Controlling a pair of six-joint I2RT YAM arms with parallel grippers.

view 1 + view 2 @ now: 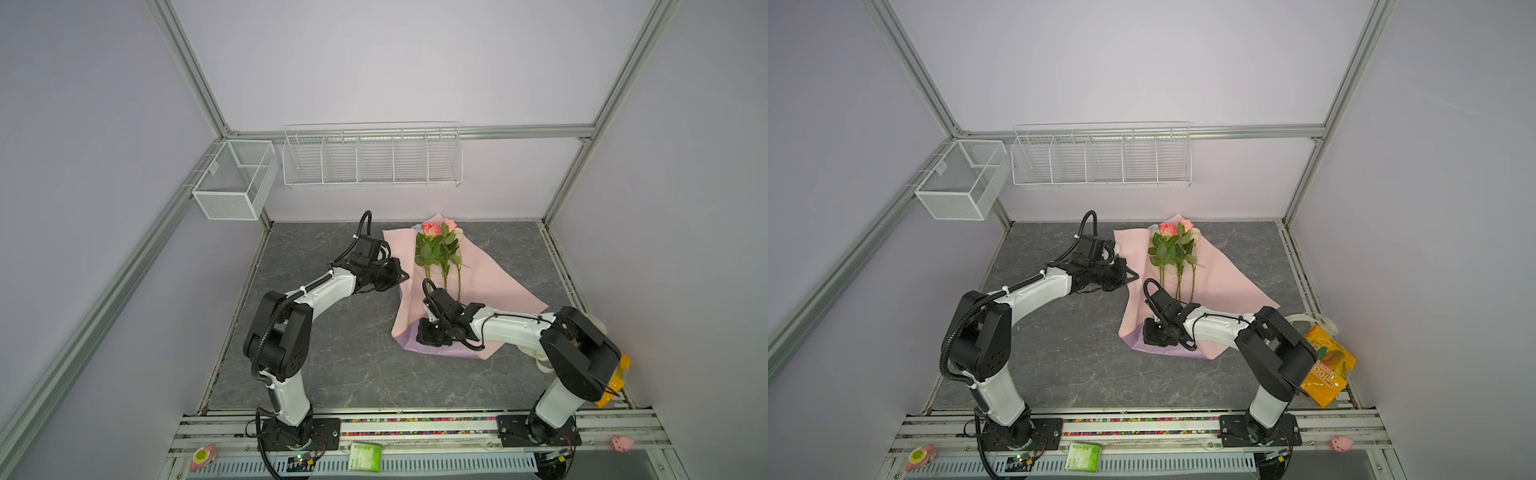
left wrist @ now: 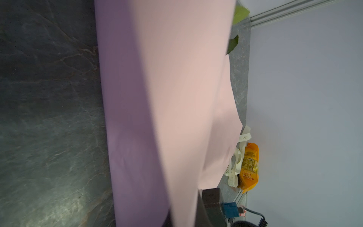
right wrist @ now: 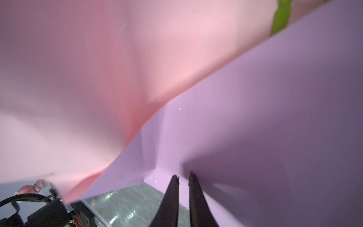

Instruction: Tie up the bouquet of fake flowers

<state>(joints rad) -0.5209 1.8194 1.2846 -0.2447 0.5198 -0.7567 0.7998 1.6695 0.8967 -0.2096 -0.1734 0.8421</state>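
Closest to the lens, a front rail point(image 1: 415, 428) carries both arm bases. Just in front of it are a green packet point(image 1: 365, 456), a small pink pig toy point(image 1: 622, 443) and a round yellow-and-pink item point(image 1: 202, 456). Beyond lies the dark marbled desk point(image 1: 332, 365), and on it a sheet of wrapping paper point(image 1: 494, 291), pink on top and lilac beneath, spread right of centre. The bouquet of fake flowers point(image 1: 439, 253) lies on the paper's far half, pink and peach blooms toward the back wall and green stems running toward the front; their ends are hidden behind the right arm's wrist. The left gripper point(image 1: 402, 276) is closed on the paper's left edge, which stands lifted off the desk. The raised sheet fills the middle of the left wrist view between the dark fingertips at the bottom edge. The right gripper point(image 3: 183, 175) hangs over the near lilac corner, its jaws a narrow slit apart with the tips against the lilac face; whether any paper is caught between them cannot be told. At the desk's right edge, behind the right arm, lie a cream lettered ribbon point(image 2: 244, 136) and an orange snack bag point(image 1: 1329, 365), the arm covering part of the bag. On the back wall hang a long divided wire rack point(image 1: 372, 160) and, at the left corner, a white mesh basket point(image 1: 232, 185).
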